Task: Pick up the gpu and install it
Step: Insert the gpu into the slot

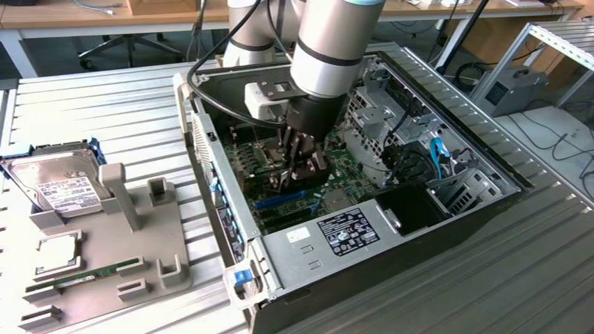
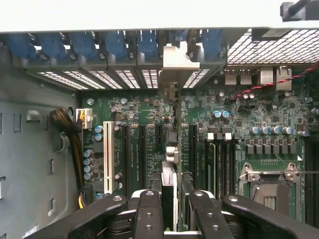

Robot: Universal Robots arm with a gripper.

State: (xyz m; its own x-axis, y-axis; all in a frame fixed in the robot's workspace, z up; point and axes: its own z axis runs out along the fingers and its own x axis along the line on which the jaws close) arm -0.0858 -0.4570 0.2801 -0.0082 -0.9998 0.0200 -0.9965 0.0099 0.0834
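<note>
Your hand (image 2: 172,209) is reaching down inside the open black computer case (image 1: 483,202), its fingers (image 2: 148,214) closing on the thin black gpu card (image 2: 169,186). You are holding that card edge-on, upright over the green motherboard (image 2: 239,134), its silvery bracket (image 2: 179,59) sitting at the case's rear slot wall.

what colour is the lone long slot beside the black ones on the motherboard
White; the slot shows best in the wrist view.
</note>
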